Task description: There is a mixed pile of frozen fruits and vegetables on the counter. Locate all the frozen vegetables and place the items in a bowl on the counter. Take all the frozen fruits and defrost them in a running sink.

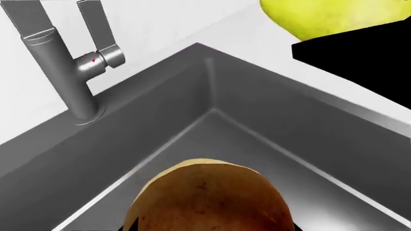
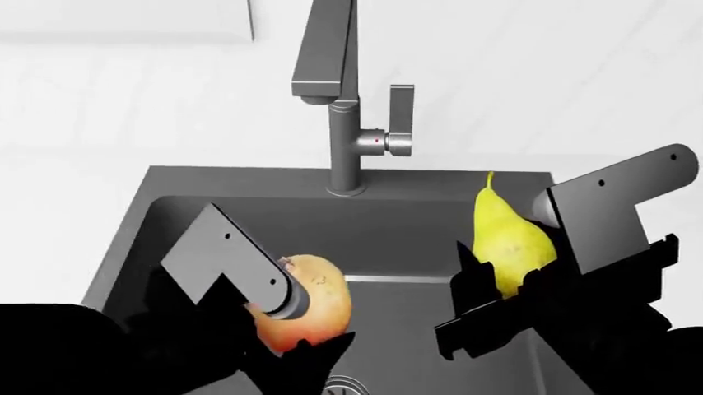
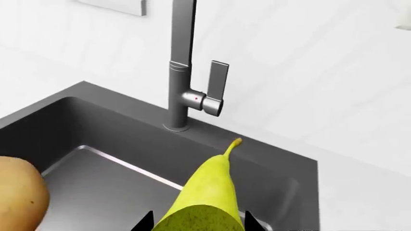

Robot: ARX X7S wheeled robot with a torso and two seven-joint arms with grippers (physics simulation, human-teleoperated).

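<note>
My left claw's got a brownish-orange fruit [image 1: 209, 197] right over the grey sink [image 1: 257, 120]. Faucet [image 1: 64, 67] at the corner, yellow pear [image 1: 327, 17] off by the edge.

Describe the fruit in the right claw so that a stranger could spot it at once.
Start at the dark grey sink with the square faucet behind it. Two fruits hang over the basin, each in a claw; take the one in the right claw. It is the pear: slim, yellow-green, stem pointing up, unlike the round orange-brown fruit in the left claw.
</note>
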